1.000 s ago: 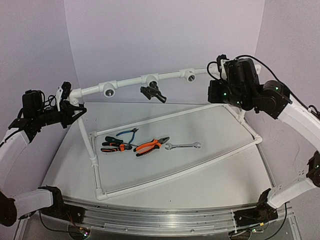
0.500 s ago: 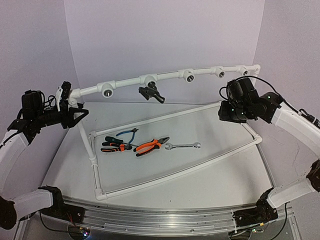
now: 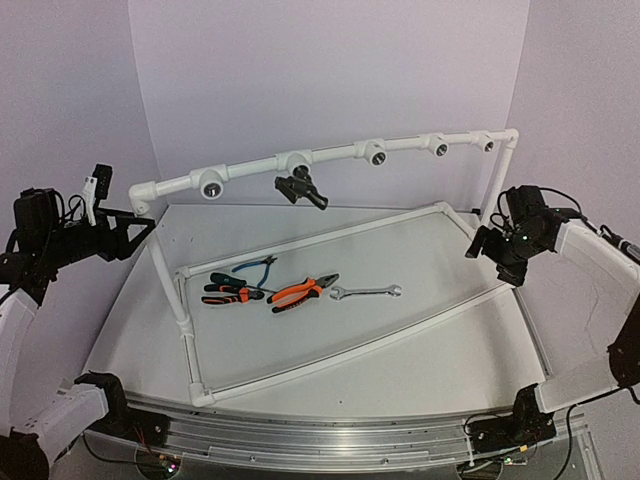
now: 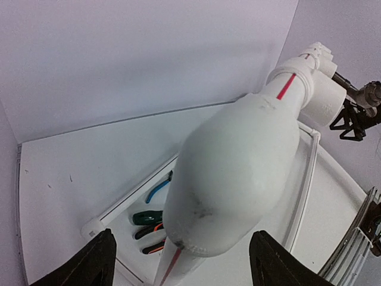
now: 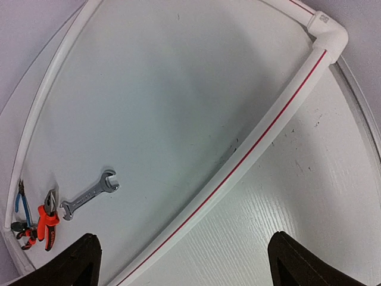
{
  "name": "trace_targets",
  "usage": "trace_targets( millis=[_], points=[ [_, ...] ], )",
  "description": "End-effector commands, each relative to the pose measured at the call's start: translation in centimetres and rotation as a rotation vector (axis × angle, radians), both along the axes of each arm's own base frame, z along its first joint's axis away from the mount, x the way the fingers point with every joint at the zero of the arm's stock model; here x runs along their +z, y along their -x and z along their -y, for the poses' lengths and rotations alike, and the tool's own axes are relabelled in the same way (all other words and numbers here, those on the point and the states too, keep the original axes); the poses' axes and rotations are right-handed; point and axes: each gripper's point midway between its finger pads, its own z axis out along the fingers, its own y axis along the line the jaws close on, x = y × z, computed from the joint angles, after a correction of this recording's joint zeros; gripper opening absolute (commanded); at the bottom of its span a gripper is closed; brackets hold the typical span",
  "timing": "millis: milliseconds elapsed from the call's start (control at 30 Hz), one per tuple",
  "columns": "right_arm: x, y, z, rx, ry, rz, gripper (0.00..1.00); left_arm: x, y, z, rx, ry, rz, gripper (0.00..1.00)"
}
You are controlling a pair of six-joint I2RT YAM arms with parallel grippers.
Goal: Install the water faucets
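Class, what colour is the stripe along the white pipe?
Red; the stripe shows best in the right wrist view.

pale lilac walls (image 3: 320, 70), white table (image 3: 420, 370)

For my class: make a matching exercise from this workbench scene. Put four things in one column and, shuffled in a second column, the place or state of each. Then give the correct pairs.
Column one
1. black clamp
2. wrench
3. orange-handled pliers
4. right gripper

Column two
A. open, holding nothing
B. up on the raised white pipe
C. flat on the table, furthest right of the hand tools
D. flat, just left of the wrench

Pairs: 1-B, 2-C, 3-D, 4-A
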Motion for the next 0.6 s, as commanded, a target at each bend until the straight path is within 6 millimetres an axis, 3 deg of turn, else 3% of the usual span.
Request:
trace_targets(
  millis=[0,167,400,500,567],
  points=[
    [-1.6,0.1,-1.1,0.010,-0.153,-0.085,0.98,2.0,1.5,-0.6,0.043,0.018,-0.006,0.80],
    [-2.6,-0.5,-0.2,-0.056,-0.126,-0.135,0.98,5.1,1.7,-2.2,0.151,0.023,0.020,0.81],
    [-0.7,-0.4,2.3,-0.123,-0.003,-0.054,0.98,12.0,0.3,-11.0,0.680,0.223,0.077,0.81],
    [-0.2,-0.3,3.0,-0.141,0.029,-0.034,0.98,12.6,-0.1,-13.8,0.842,0.282,0.075,0.81],
    [0.1,-0.2,3.4,-0.151,0.046,-0.022,0.98,11.6,-0.9,-14.7,0.889,0.299,0.050,0.81]
  ],
)
